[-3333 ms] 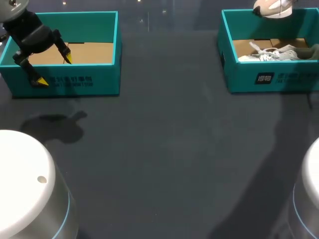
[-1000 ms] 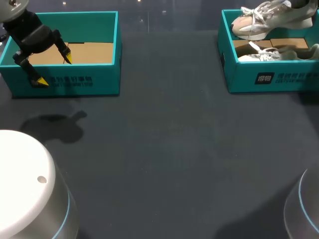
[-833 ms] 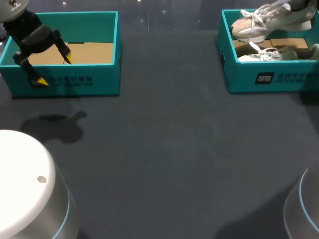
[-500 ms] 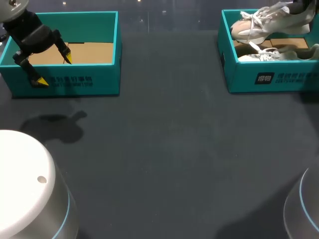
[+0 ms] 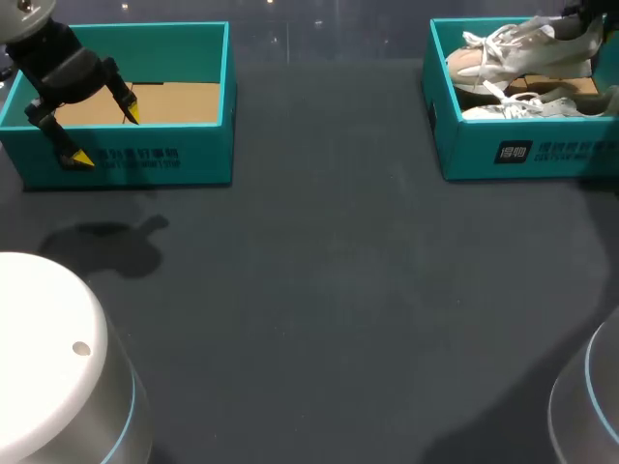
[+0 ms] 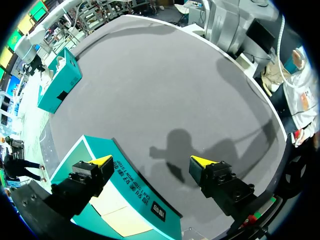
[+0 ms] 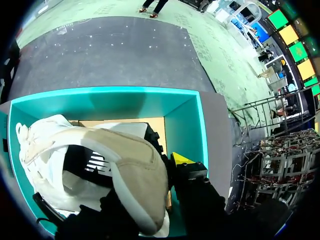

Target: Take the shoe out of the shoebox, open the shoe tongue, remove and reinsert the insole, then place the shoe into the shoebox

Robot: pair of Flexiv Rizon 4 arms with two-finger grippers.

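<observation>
One step in hand: putting the shoe [image 5: 517, 53] into the right box [image 5: 503, 155], as I judge; it is not yet let go.
Shoe: it hangs over the right box, heel at the right pincer [image 7: 167, 167], toe pointing to the left.
Right pincer: pinching the shoe at the heel, I judge. One yellow tip [image 7: 181, 159] shows beside the heel; the other is hidden by the shoe.
Left pincer [image 5: 107, 136]: spread wide and holding nothing, above the front wall of the left box [image 5: 145, 159].
Lower: let the shoe and the loose laces down inside the box wall, beside the second shoe [image 5: 527, 104].
Carry: go no farther than the right box. The grip is only at the heel, so the toe may swing down.
Set-down: place it in the right box, beside the other shoe, and let go there.
Risk: a lace may catch on the second shoe or on the wall and drag it.
Shoes: two, one held and one lying in the right box.
Boxes: two, both teal and open, at the far corners of the bench, well apart. The left one shows only its cardboard floor.
Pincers: two, one on each arm.
</observation>
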